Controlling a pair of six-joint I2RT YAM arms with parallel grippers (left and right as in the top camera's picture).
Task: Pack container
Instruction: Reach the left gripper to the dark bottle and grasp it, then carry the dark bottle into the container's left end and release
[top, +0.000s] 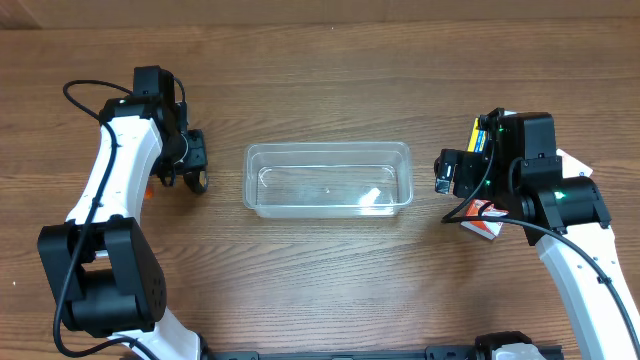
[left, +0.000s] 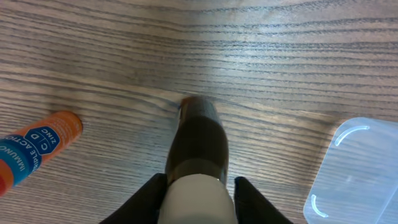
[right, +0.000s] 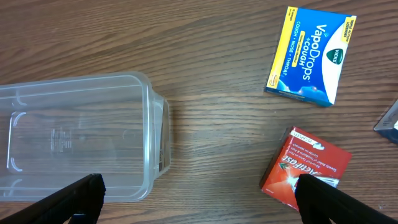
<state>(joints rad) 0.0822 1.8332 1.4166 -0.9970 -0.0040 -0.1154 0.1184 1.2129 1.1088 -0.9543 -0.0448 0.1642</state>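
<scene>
The clear plastic container (top: 328, 180) sits empty at the table's middle; it also shows in the left wrist view (left: 357, 168) and the right wrist view (right: 74, 143). My left gripper (top: 190, 168) is to its left, shut (left: 198, 186) on the white cap end of a dark brown bottle (left: 199, 137) whose far end points at the table. My right gripper (top: 445, 175) is just right of the container, open and empty (right: 199, 199), with the container's end near one finger and a red ActiFast box (right: 305, 168) near the other.
An orange and blue tube (left: 37, 146) lies on the table left of the bottle. A yellow and blue VapoDrops box (right: 310, 55) lies beyond the red box (top: 485, 222). A dark item (right: 388, 124) shows at the right edge.
</scene>
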